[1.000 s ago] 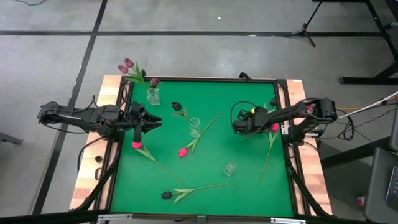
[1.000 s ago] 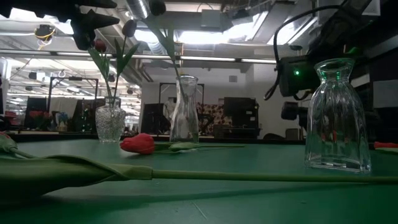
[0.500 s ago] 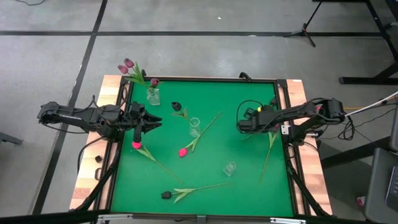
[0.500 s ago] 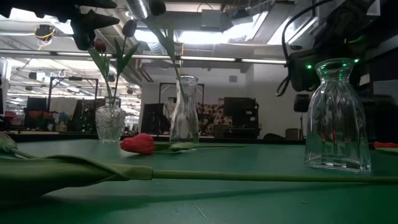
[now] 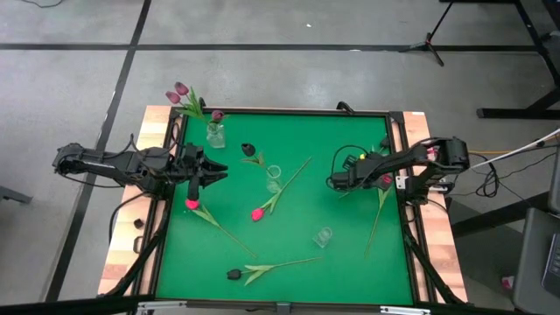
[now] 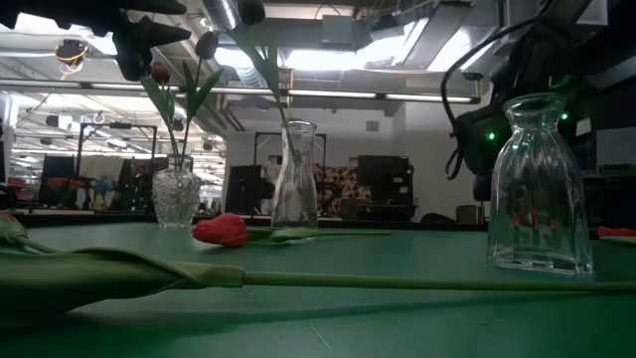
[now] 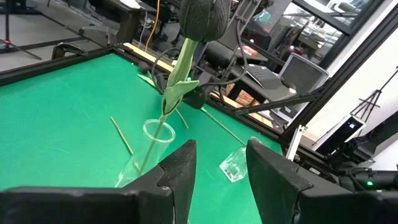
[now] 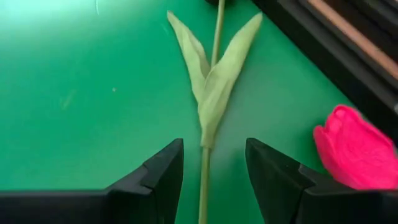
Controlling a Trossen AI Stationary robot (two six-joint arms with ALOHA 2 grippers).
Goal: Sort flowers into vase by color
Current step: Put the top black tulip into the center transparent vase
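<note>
Our right gripper [image 8: 208,180] hangs spread, empty, straddling the black tulip's stem [image 8: 205,155]. Close off-centre and we reckon it slips. Left gripper [image 7: 217,177] also released, waiting far-left.

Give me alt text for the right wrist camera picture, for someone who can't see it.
The right gripper, its two dark fingers open, hangs just above a thin green tulip stem lying on the green table, the stem running between the fingers. Two long pale green leaves fork from the stem ahead of the gripper, and a bright pink tulip head lies off to one side near the table's dark edge.
</note>
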